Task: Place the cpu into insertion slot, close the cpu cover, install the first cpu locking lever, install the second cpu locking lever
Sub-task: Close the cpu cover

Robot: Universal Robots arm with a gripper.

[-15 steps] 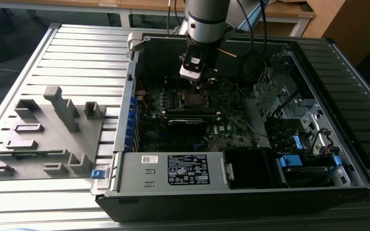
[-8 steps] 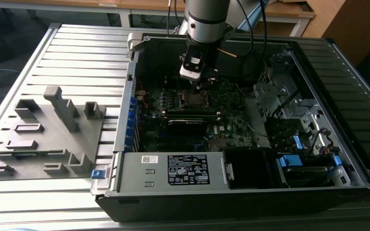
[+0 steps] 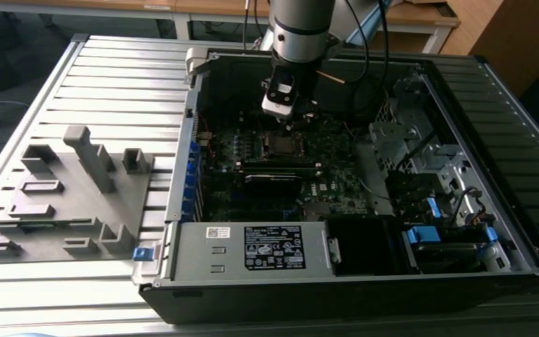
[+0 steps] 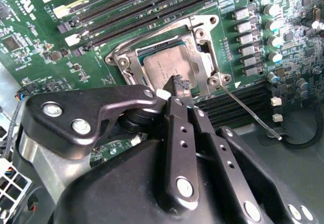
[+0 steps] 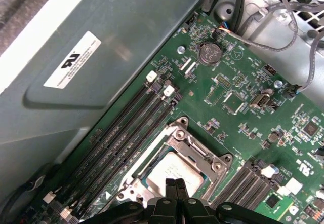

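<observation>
Seemingly halfway: cpu (image 4: 162, 67) seated in insertion slot (image 4: 117, 62), mid-motherboard (image 4: 50, 36), beside memory slots (image 4: 152, 6); cpu cover (image 4: 200, 44) apparently down over it; locking lever (image 4: 250, 112) sticking out free, 2nd unclear; gripper (image 4: 178, 84) fingers pinched together, empty, tips at cpu's edge.

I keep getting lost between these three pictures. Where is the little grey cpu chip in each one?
Exterior view: the cpu is the small square just under the gripper.
Second wrist view: the grey square inside the insertion slot, right by the gripper.
First wrist view: the pale square in the silver-rimmed slot, at the gripper.
Shared landmark: the gripper, next to the chip in all three.
</observation>
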